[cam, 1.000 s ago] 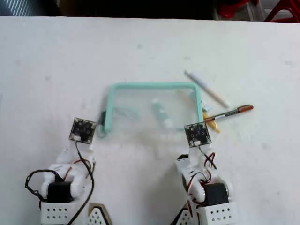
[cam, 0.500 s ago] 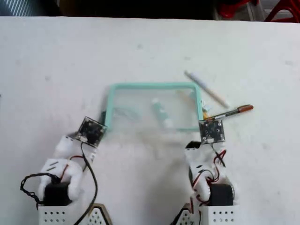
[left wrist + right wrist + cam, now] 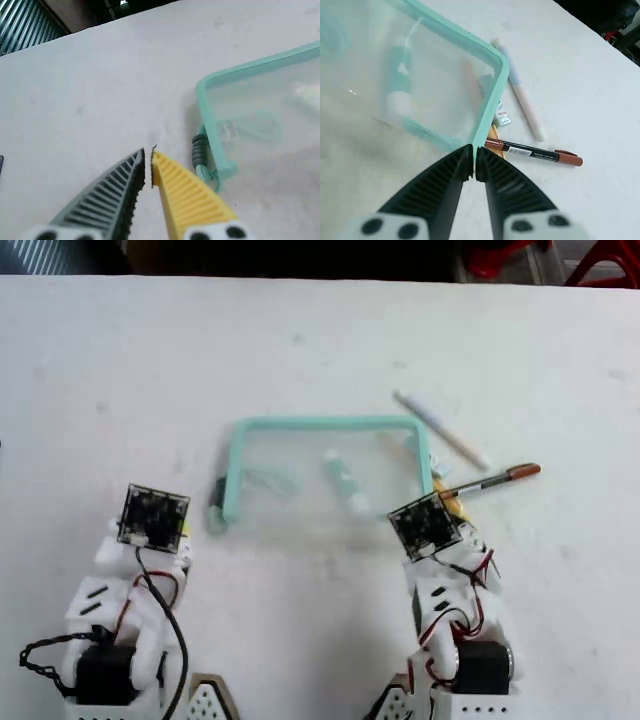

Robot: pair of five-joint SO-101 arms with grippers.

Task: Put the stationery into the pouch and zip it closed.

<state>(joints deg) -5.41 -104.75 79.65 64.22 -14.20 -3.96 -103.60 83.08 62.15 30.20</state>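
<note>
Lying flat at the middle of a white table (image 3: 300,340), the clear pouch (image 3: 325,423) with mint-green trim holds a green-and-white tube (image 3: 342,485) and a pale looped cord (image 3: 250,127), while four pieces of stationery rest outside its right end. A pale pen (image 3: 440,430) lies at a slant just beside the far right corner. A brown-capped marker (image 3: 490,480) points away from the near right corner, one end at the trim. A yellow stick (image 3: 493,137) pokes out from under that marker, against the pouch's edge. The right gripper (image 3: 473,149), its black fingers pressed together, sits at that same near right corner (whether it nips the trim cannot be made out). The left gripper (image 3: 148,152), one finger grey and one yellow, has its tips all but touching and nothing between them. It hangs over bare tabletop near the pouch's left end, where a grey zipper pull (image 3: 199,149) hangs off the near corner.
</note>
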